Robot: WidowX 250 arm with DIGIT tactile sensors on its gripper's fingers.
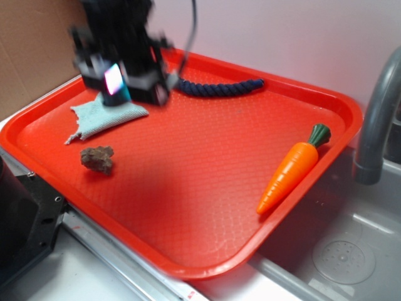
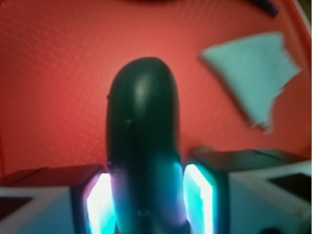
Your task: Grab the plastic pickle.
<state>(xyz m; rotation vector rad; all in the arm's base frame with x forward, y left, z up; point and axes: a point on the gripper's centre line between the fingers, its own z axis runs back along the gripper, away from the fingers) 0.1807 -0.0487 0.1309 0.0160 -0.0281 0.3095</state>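
1. the plastic pickle [image 2: 144, 146] is sitting clamped between the gripper [image 2: 150, 200] pads, its lower end cut off; the exterior view is showing its dark tip, blurred, over the cloth.
2. the red tray [image 1: 188, 188] is holding a carrot [image 1: 291, 169], blue rope [image 1: 219, 88], cloth [image 1: 103, 119] and brown lump [image 1: 97, 158].

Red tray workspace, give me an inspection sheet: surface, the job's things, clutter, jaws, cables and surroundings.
Surface: red tray with a textured floor, set beside a sink.
Job's things: plastic pickle, dark green, clamped between the jaws, in the wrist view.
Clutter: toy carrot by the right rim; blue rope at the back; light blue cloth; brown lump.
Gripper: jaws shut on the pickle, above the cloth.
Cables: black cable behind the arm.
Surroundings: grey faucet, sink drain, cardboard.
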